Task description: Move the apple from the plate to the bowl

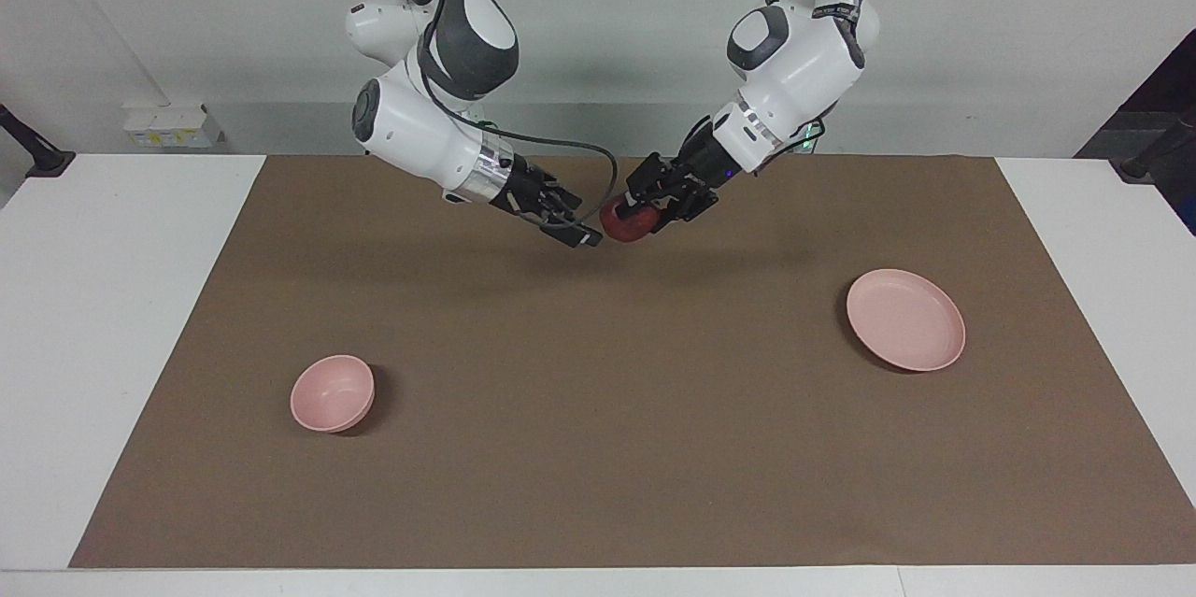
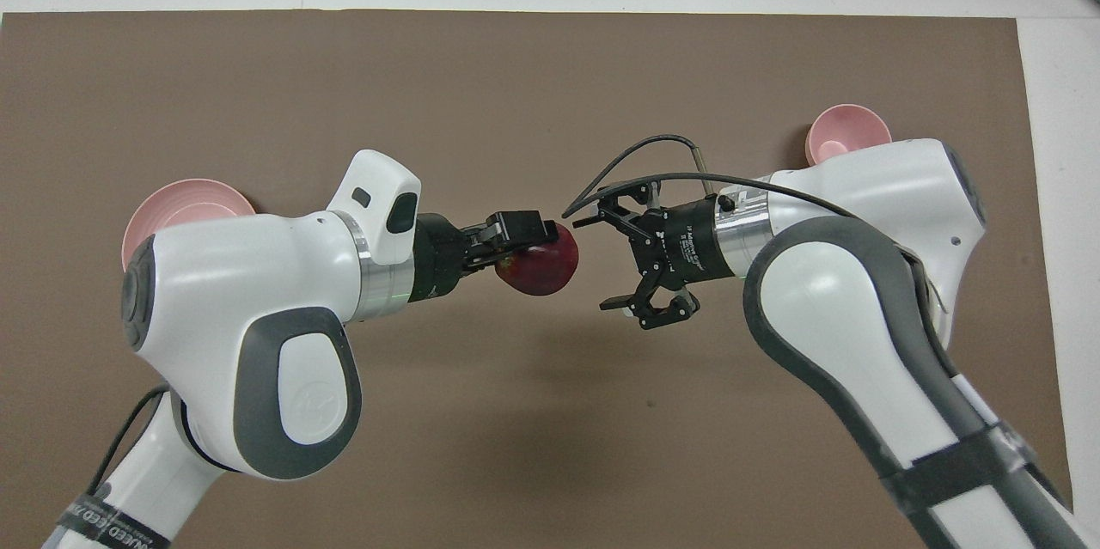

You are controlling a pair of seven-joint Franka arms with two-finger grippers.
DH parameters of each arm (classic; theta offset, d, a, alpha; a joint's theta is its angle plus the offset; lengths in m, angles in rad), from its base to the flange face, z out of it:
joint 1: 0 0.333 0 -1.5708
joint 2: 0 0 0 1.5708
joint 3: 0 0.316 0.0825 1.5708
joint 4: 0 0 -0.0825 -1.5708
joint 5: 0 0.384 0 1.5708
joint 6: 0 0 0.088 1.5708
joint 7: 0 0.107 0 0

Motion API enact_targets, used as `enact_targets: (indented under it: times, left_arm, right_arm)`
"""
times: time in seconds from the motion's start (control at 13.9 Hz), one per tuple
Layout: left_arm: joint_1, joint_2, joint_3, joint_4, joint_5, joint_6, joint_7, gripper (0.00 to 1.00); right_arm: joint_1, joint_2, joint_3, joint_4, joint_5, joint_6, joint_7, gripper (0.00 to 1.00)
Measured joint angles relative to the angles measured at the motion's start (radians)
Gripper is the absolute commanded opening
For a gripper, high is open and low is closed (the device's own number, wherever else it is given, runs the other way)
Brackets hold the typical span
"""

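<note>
1. Apple [image 1: 628, 220] is off the plate [image 1: 904, 319], clamped in the left gripper [image 1: 643, 205] in mid-air over the mat's middle.
2. Right gripper [image 2: 612, 261], jaws spread and empty, faces the apple, just beside it.
3. Bowl [image 1: 332, 392] sits toward the right arm's end, so a handover looks likely.

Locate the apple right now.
The apple is shut in the left tool, up over the mat's middle, with the open right tool right beside it.

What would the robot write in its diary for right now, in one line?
stage: handover in air | left gripper: shut on apple | right gripper: open, beside apple | plate: empty | bowl: empty
</note>
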Motion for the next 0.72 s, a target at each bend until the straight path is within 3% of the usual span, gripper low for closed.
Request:
enact_targets:
  times: [0.65,0.72]
  left_arm:
    - [-0.08,-0.014,-0.001,-0.042,-0.074,0.155,-0.003,0.0]
    - [-0.081,-0.014,-0.001,-0.042,-0.075,0.161,-0.003,0.0]
  right_arm:
    - [0.039,0.0,0.0,0.0,0.032,0.07,0.094,1.0]
    - [0.04,0.0,0.0,0.0,0.032,0.07,0.094,0.52]
